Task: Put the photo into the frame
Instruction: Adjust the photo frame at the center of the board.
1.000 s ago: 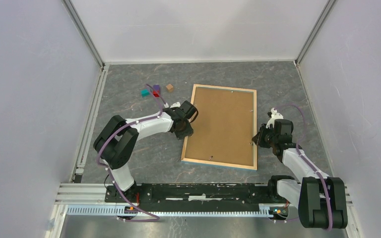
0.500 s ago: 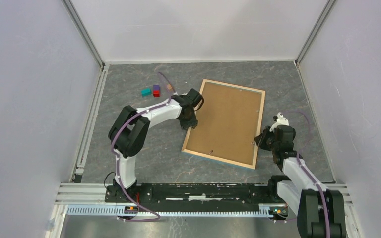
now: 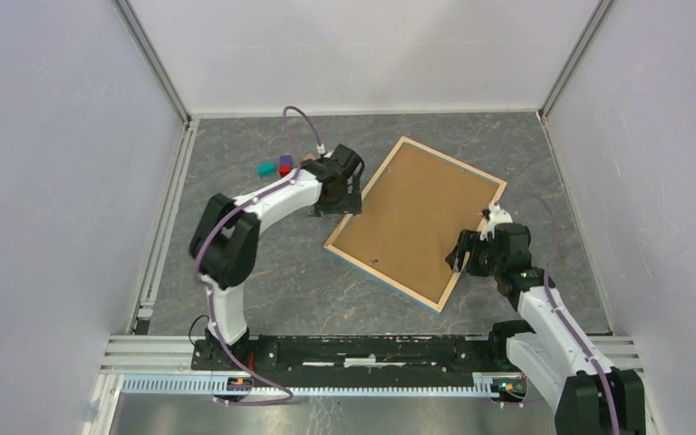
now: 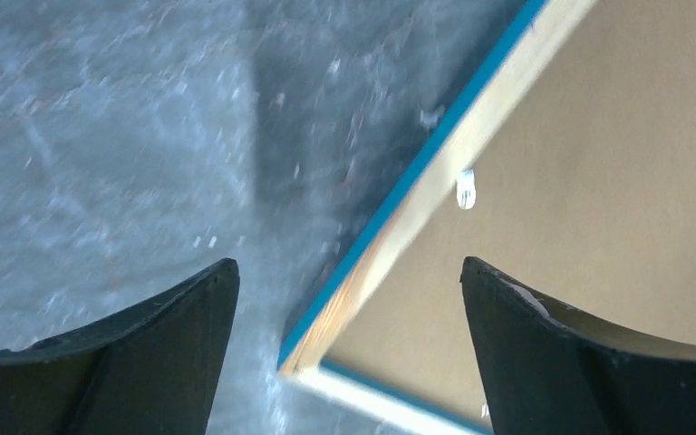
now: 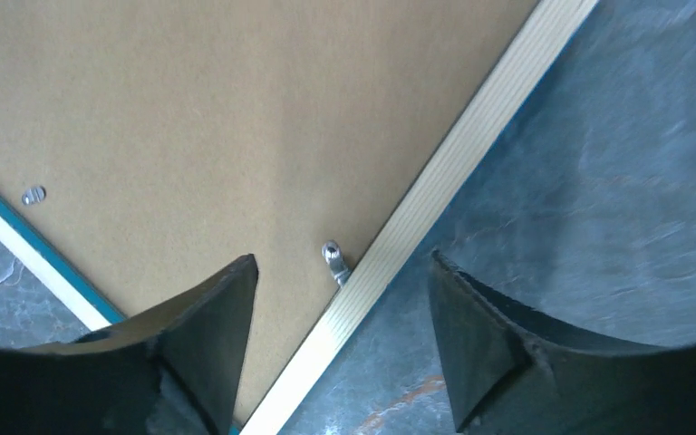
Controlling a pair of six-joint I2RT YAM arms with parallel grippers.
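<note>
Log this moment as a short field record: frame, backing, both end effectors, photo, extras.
frame: lies back-up, skewed on the table
backing board: sits inside the frame, turn clips showing
left end effector: open, straddling a frame corner
right end effector: open, over the frame's side rail
photo: not visible
small coloured blocks: on the table, left of the frame

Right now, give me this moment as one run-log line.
left gripper: open over frame left rim | right gripper: open over right rim | frame: back up, backing board in it | photo: not in view
</note>
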